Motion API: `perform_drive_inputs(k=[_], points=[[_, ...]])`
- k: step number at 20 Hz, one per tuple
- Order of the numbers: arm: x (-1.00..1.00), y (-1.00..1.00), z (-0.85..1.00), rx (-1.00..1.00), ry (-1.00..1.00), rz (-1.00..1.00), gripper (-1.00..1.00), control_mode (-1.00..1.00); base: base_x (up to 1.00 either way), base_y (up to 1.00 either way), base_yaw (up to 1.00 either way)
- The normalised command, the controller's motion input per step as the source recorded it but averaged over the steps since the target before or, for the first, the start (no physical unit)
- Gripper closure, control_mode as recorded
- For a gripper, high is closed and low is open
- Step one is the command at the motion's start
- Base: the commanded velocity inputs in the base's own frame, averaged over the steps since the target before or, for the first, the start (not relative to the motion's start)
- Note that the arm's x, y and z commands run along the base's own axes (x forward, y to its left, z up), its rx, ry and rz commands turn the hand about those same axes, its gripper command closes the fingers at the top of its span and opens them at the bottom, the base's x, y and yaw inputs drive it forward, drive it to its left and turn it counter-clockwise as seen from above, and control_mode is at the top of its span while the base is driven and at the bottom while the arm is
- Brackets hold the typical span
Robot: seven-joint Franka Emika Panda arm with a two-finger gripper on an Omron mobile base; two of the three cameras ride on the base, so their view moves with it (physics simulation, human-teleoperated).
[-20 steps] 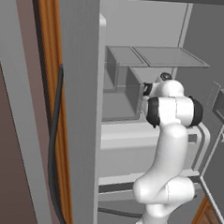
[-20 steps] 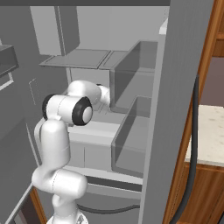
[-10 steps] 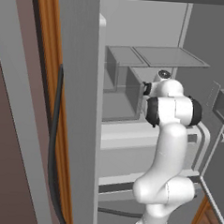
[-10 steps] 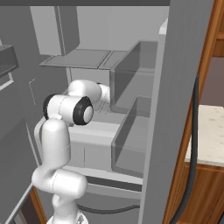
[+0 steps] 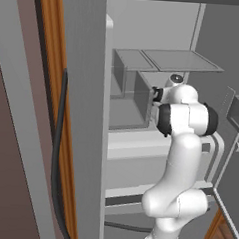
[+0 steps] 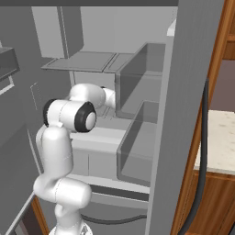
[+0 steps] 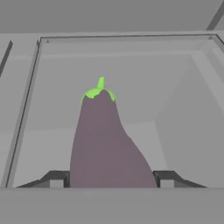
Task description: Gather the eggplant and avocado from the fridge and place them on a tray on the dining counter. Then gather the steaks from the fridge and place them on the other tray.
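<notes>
Purple eggplant (image 7: pixel 107 144) now clamped between the gripper (image 7: pixel 108 180) fingertips, jaws just closed in from wide — ready to lift out of the fridge (image 5: pixel 161 44).

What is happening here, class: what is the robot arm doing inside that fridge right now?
The white arm reaches into the open fridge, its hand tucked among the grey shelves and clear bins. In the hand view the gripper has its two fingertips on either side of the fat end of a purple eggplant, whose green stem points away from the camera. The jaws look closed against it, so it appears to be gripped, and it is not yet out of the fridge.
</notes>
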Motion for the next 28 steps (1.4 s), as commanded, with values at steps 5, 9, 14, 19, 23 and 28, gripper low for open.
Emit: perform_drive_inputs(k=[5,9,14,19,23,28], points=[[-0.17,0.0,0.01,0.0,0.0,0.0,1.0,-1.0,0.0,0.0,0.0],[-0.11,0.0,0.0,0.0,0.0,0.0,1.0,-1.0,0.0,0.0,0.0],[-0.25,0.02,0.08,0.0,0.0,0.0,1.0,-1.0,0.0,0.0,0.0],[-0.35,0.13,0.18,0.0,0.0,0.0,1.0,-1.0,0.0,0.0,0.0],[-0.56,0.19,0.12,0.0,0.0,0.0,1.0,-1.0,0.0,0.0,0.0],[-0.43,0.29,0.0,0.0,-0.1,0.01,1.0,-1.0,0.0,0.0,0.0]])
